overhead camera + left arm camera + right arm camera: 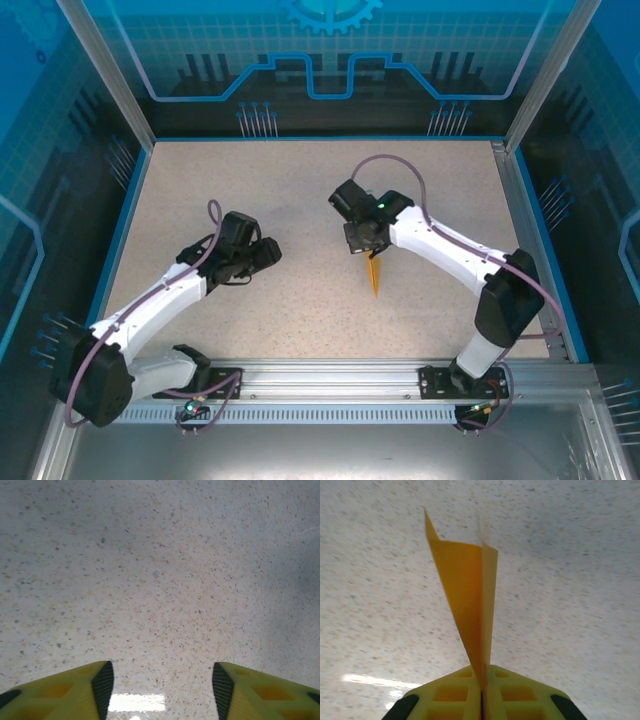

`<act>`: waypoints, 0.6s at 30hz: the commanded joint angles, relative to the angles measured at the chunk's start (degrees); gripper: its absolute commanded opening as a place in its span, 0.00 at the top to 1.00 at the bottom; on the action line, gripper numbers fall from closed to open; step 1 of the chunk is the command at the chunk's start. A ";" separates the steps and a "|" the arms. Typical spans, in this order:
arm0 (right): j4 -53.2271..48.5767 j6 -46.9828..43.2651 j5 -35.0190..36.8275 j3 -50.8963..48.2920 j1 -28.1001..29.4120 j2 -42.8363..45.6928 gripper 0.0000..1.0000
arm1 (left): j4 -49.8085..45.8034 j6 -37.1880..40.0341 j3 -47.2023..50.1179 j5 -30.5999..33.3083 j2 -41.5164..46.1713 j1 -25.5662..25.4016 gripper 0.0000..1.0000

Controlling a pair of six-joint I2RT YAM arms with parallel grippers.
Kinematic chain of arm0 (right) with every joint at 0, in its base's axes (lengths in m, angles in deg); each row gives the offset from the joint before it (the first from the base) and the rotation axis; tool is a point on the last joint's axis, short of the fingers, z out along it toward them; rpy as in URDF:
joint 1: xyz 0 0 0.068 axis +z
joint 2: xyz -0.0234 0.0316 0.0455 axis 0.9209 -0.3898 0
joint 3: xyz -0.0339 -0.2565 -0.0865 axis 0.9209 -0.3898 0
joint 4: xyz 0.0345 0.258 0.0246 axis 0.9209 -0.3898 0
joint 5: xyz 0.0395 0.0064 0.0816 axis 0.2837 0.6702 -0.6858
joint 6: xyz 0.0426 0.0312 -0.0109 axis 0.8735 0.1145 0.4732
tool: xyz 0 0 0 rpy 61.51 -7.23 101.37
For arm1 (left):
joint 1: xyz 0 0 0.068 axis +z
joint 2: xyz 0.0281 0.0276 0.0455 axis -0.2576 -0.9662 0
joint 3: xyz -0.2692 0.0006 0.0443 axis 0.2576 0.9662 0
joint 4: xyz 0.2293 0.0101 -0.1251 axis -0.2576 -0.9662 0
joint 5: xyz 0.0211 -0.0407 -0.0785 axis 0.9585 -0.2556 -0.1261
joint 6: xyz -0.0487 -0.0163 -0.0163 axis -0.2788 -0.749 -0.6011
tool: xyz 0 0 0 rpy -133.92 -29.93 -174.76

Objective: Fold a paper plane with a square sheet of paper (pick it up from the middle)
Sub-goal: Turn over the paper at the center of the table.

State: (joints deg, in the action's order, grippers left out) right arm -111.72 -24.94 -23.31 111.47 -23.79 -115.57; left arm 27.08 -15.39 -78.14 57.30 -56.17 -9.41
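The right arm (pixel 450 245) bends inward, right claw (pixel 482 692) pinching a slim orange-yellow paper plane (pixel 467 595); left claw (pixel 160 682) parted wide, empty.

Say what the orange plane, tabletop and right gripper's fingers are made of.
The paper plane looks like thin matte paper, sharply creased. The table: speckled stone-look laminate, probably, with a glossy glare patch. The right gripper's fingers: yellow moulded plastic, seemingly, with recessed pockets.

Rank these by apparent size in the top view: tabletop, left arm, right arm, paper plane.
1. tabletop
2. left arm and right arm, about alike, so unranked
3. paper plane, a thin sliver pinched in the right claw
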 commanded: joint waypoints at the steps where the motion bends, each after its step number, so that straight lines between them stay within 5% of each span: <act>1: -10.52 0.37 10.47 4.86 3.43 -4.96 0.90 | 1.03 -1.63 2.23 3.47 2.34 1.09 0.36; 8: -21.10 6.91 17.19 16.63 6.79 -19.80 0.90 | 4.37 -2.68 5.41 4.28 4.86 1.84 0.33; 18: -24.89 9.35 12.76 30.97 9.52 -38.83 0.90 | 4.68 -4.71 9.88 5.46 10.23 2.41 0.23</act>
State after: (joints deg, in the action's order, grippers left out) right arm -132.90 -17.73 -9.43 138.53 -15.88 -150.22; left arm 30.75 -18.85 -69.79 61.52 -47.40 -7.59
